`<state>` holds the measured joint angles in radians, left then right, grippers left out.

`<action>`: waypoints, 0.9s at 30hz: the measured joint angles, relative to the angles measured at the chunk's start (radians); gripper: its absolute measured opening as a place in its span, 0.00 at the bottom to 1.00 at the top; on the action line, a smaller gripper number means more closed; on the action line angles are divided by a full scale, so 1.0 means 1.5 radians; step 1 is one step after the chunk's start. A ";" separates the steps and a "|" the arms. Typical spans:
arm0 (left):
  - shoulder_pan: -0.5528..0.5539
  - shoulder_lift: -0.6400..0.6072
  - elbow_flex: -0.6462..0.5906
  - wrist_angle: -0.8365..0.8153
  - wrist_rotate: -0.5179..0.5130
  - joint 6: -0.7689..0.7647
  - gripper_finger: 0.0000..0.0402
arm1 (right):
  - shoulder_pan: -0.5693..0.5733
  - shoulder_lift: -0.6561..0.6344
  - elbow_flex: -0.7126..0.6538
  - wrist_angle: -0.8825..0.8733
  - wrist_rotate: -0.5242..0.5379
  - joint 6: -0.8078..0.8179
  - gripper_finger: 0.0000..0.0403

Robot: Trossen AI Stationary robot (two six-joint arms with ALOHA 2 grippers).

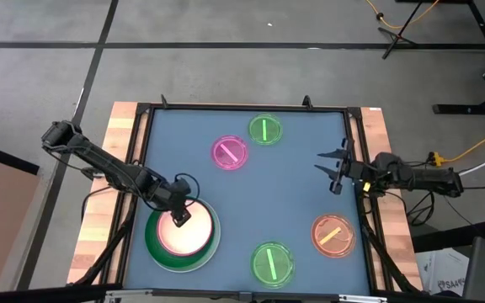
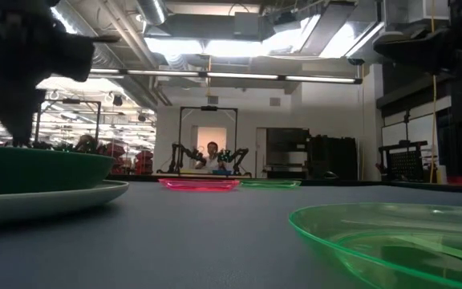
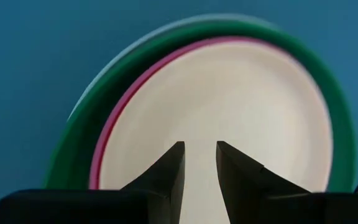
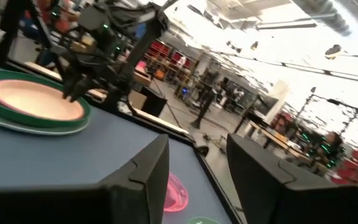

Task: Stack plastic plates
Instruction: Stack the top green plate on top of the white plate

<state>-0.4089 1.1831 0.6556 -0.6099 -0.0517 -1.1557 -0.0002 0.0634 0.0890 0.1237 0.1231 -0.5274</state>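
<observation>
Near the table's front left lies a stack of plastic plates (image 1: 181, 236). It has a pale blue-white plate (image 2: 46, 199) at the bottom, then a dark green one (image 3: 82, 137), a magenta one (image 3: 107, 134), and a cream one (image 3: 229, 112) on top. My left gripper (image 1: 178, 216) points steeply down over the cream plate. Its fingers (image 3: 199, 168) stand a little apart with nothing between them. My right gripper (image 1: 333, 168) waits open near the table's right edge, pointing level toward the left (image 4: 197, 165).
Several small translucent plates lie flat and apart on the blue mat: a pink one (image 1: 230, 153) and a green one (image 1: 265, 130) toward the far edge, an orange one (image 1: 333, 235) at the near right, and a green one (image 1: 272, 263) at the near edge.
</observation>
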 joint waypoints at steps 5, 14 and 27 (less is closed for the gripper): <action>0.001 0.000 0.000 0.058 -0.057 0.030 0.21 | 0.000 0.082 0.044 0.000 0.030 0.000 0.39; 0.001 0.000 0.000 0.168 -0.161 0.093 0.21 | 0.000 0.285 0.152 -0.046 0.094 -0.025 0.39; 0.001 0.000 0.001 0.198 -0.222 0.115 0.21 | -0.026 0.540 0.320 -0.140 0.097 -0.092 0.39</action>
<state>-0.4080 1.1828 0.6563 -0.3128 -0.3847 -0.9833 -0.0385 0.8740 0.5685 -0.0870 0.2689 -0.6647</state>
